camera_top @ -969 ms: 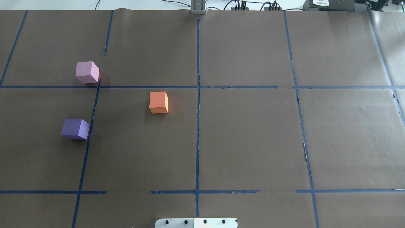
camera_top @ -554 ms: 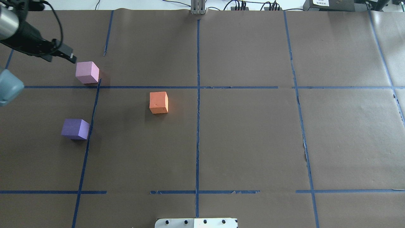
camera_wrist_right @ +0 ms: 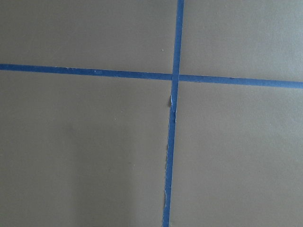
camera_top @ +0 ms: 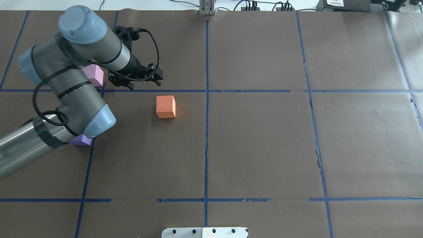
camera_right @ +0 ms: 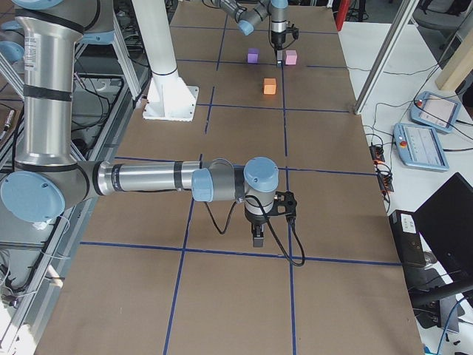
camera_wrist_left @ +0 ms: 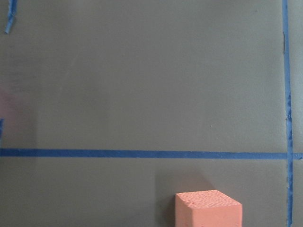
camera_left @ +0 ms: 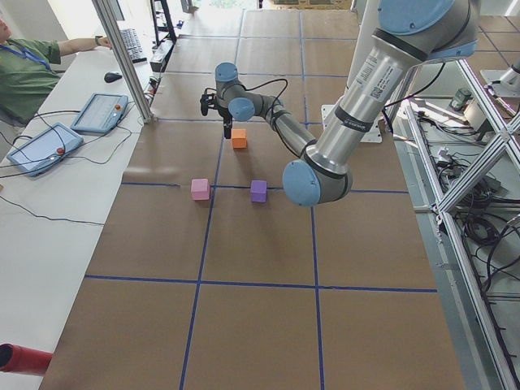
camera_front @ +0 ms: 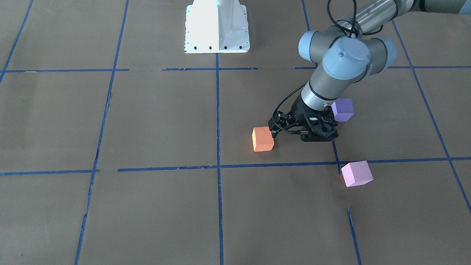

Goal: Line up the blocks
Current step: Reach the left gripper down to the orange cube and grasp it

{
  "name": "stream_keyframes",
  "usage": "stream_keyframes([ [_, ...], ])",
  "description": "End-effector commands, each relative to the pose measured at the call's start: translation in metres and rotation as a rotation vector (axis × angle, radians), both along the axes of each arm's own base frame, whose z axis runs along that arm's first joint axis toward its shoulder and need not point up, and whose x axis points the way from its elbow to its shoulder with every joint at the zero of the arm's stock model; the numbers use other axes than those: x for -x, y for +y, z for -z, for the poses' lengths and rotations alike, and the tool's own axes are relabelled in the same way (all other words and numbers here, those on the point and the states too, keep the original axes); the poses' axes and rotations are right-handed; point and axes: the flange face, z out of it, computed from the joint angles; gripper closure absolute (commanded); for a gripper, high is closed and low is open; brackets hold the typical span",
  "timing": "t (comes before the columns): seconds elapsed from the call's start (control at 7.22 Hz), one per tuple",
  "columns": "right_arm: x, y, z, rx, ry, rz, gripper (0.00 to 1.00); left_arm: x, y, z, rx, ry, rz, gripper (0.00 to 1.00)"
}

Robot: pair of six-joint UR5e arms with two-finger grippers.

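The orange block (camera_top: pixel 165 106) sits left of the middle tape line; it also shows in the front view (camera_front: pixel 263 139) and at the bottom edge of the left wrist view (camera_wrist_left: pixel 208 209). The pink-lilac block (camera_front: pixel 356 173) and the violet-purple block (camera_front: pixel 342 109) stand apart from it; in the overhead view my left arm covers part of each (camera_top: pixel 96 75) (camera_top: pixel 82 140). My left gripper (camera_top: pixel 143 82) hangs above the paper just beyond the orange block, between it and the pink one; it looks open and empty. My right gripper (camera_right: pixel 256 237) shows only in the exterior right view, over a tape crossing; I cannot tell its state.
Brown paper with a blue tape grid (camera_top: pixel 207 99) covers the table. The white robot base (camera_front: pixel 217 27) stands at the robot's edge. A metal post (camera_top: pixel 207 8) stands at the far edge. An operator (camera_left: pixel 24 69) and control pendants (camera_left: pixel 99 112) are beside the table.
My left arm has swung in from the overhead view's left edge, past the pink-lilac block, to just beyond the orange block. The three blocks have not moved.
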Motion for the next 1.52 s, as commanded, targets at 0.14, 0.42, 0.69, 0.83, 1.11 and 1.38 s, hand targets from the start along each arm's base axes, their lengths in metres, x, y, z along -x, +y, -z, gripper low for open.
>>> stream_keyframes([
  [0.14, 0.000, 0.000, 0.000, 0.000, 0.000, 0.000, 0.00, -0.064, 0.015, -0.003, 0.021, -0.086, 0.012, 0.00],
  [0.42, 0.000, 0.000, 0.000, 0.000, 0.000, 0.000, 0.00, -0.092, 0.034, -0.001, 0.026, -0.091, -0.021, 0.00],
  [0.69, 0.000, 0.000, 0.000, 0.000, 0.000, 0.000, 0.00, -0.102, 0.039, -0.017, 0.042, -0.110, -0.034, 0.02],
  [0.83, 0.000, 0.000, 0.000, 0.000, 0.000, 0.000, 0.00, -0.101, 0.037, -0.018, 0.039, -0.111, -0.034, 0.02],
  [1.11, 0.000, 0.000, 0.000, 0.000, 0.000, 0.000, 0.00, -0.096, 0.028, -0.022, 0.040, -0.115, -0.025, 0.02],
  [1.38, 0.000, 0.000, 0.000, 0.000, 0.000, 0.000, 0.00, -0.096, 0.027, -0.023, 0.032, -0.105, -0.023, 0.04],
])
